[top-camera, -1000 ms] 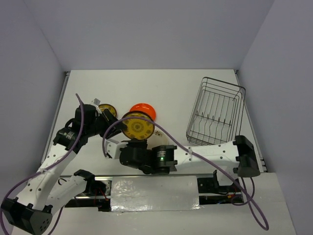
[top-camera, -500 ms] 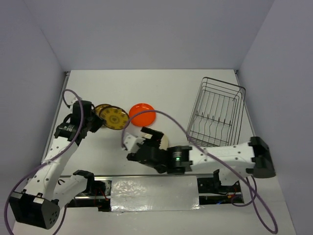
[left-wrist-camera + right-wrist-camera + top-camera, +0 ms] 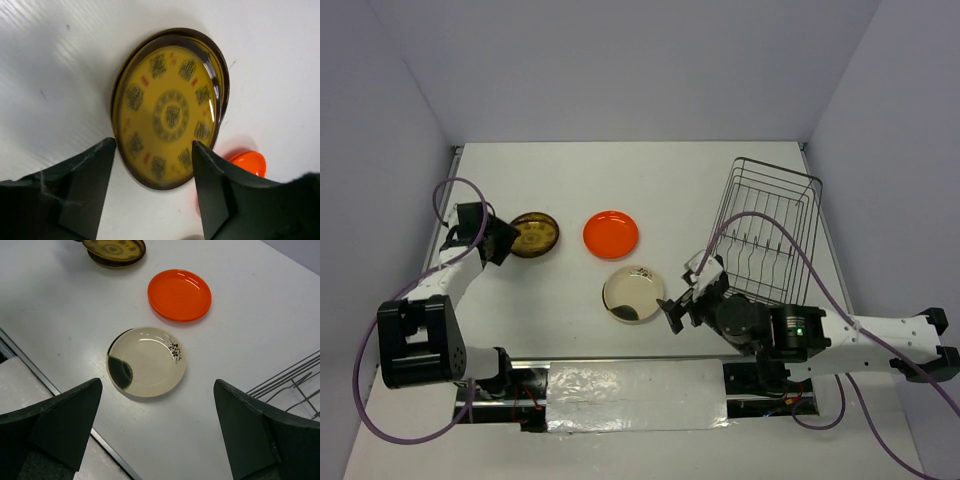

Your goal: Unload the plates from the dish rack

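Above: dish rack [image 3: 765,232] just right of the right claw [image 3: 682,300], cream plate [image 3: 633,294] left of it. Left wrist: left claw [image 3: 154,147] spread wide, brown plate [image 3: 167,107] just ahead. Right wrist: claw wide, cream plate ahead, orange plate [image 3: 179,294] beyond.

the plates [image 3: 611,233] lie on the table [image 3: 570,180], left of the dish rack [image 3: 765,230].
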{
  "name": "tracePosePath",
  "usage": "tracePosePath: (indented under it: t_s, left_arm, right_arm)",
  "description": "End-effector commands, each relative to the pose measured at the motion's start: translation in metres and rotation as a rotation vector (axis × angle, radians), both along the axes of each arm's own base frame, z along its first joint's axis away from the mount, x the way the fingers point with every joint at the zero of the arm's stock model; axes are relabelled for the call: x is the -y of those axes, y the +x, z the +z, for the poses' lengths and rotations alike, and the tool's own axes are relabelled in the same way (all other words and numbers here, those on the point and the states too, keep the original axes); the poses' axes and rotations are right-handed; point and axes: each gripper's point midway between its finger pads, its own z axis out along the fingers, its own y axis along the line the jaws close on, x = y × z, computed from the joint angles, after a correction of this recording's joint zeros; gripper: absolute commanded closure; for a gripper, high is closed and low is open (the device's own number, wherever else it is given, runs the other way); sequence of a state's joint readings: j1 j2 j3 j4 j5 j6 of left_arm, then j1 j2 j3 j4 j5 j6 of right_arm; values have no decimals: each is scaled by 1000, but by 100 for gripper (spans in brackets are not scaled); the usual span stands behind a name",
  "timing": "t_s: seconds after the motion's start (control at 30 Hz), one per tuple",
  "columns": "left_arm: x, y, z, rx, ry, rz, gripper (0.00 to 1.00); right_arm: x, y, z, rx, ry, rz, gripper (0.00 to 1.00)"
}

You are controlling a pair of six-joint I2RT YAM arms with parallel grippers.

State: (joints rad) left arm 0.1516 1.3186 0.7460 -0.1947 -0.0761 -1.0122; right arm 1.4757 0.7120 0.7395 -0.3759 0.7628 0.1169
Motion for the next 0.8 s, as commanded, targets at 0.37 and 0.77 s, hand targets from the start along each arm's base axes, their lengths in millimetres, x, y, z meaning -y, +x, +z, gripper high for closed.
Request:
tracePosePath:
  t_s: [0.37,0.77]
  left_arm:
    - [-6,-28,124,110,245,-202,1]
    - [11,-152,198,383,579,-395,1]
  right_arm:
    - [113,16,4,-267,247,-577,0]
    - [176,15,67,-208,303,-638,0]
